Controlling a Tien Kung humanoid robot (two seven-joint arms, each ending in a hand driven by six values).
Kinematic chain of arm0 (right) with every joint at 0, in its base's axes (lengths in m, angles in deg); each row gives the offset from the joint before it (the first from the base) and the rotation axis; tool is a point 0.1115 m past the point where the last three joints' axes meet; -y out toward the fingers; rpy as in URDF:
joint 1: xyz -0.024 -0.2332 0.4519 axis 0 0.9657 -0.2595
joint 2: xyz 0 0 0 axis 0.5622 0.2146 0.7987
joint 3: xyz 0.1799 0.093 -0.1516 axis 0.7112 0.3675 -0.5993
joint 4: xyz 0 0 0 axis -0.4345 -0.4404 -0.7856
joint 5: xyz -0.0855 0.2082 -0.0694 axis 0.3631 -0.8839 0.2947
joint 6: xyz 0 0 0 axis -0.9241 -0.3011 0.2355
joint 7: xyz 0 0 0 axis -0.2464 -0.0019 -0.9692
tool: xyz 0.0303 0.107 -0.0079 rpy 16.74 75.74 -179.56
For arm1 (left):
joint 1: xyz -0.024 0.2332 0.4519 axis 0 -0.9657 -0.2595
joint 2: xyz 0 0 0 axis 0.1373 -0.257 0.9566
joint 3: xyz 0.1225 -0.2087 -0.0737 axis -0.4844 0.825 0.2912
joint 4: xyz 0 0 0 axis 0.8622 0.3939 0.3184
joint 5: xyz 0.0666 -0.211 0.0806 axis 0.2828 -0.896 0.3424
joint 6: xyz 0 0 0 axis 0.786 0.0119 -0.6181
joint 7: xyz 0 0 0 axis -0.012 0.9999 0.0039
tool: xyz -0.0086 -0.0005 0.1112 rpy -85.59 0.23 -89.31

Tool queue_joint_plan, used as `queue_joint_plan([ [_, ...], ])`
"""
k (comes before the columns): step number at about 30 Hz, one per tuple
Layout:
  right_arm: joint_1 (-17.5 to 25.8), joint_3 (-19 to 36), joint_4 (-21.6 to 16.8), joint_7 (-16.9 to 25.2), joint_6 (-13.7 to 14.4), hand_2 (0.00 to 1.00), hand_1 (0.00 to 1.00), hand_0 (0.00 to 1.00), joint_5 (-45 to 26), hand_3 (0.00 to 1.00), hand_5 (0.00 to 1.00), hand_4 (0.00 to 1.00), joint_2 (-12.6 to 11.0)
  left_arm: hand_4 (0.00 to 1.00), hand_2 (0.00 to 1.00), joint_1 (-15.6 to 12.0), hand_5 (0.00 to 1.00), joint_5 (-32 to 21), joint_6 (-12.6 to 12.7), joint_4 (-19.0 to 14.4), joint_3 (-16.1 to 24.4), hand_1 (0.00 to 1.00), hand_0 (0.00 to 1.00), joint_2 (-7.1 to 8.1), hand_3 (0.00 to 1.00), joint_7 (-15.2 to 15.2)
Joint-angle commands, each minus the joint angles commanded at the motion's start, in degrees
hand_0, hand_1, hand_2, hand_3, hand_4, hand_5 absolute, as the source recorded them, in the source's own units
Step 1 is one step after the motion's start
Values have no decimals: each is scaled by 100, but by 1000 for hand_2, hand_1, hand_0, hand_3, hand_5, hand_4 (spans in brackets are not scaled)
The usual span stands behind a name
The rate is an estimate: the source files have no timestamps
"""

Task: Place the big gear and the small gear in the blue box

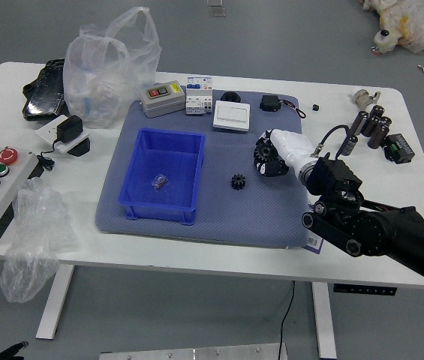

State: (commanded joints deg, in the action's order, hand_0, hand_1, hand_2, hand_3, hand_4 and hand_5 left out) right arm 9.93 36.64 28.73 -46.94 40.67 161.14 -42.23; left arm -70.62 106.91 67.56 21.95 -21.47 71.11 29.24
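Right hand [293, 152] is to the right of the blue box [162, 208], its digits pinched on the big gear [263, 152]. Grip comes in from the gear's right side, palm over the mat [234, 227], which I read as keeping the gear level for a short carry left. Can't tell if it's off the mat; black on black hides the contact.

Small gear [239, 181] lies flat on the mat, between the box and that hand, touching neither. Makes sense as pick two: near the box, room all round. Big one first, by my read; a low carry left could clip the small one.

Box sits upright, open top, so a drop from above should do. Inside: one small clear piece [160, 181] on the floor, no gear yet. Plenty of space beside it for both.

Other containers: a clear plastic bag [110, 75] beyond the box to the left, contents not readable. White case [232, 116] beyond the box to the right, looks closed.

Left hand [5, 352] rests well to the near left of the box, state not readable.
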Motion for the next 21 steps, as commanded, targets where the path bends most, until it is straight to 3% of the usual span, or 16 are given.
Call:
queue_joint_plan([
  [17, -6, -178, 128, -53, -215, 354, 406, 276, -177, 554, 65, 361, -23, 739, 478, -22, 643, 13, -2, -4, 7, 397, 653, -2, 721, -14],
  [18, -7, -186, 132, -58, -238, 439, 410, 280, -183, 574, 13, 412, -24, 740, 478, -23, 648, 12, -2, -4, 6, 399, 653, -2, 722, -13],
  [21, -10, -207, 147, -66, -288, 439, 410, 280, -200, 574, 13, 412, -27, 740, 478, -23, 648, 8, -2, -3, 2, 399, 653, -1, 722, -10],
])
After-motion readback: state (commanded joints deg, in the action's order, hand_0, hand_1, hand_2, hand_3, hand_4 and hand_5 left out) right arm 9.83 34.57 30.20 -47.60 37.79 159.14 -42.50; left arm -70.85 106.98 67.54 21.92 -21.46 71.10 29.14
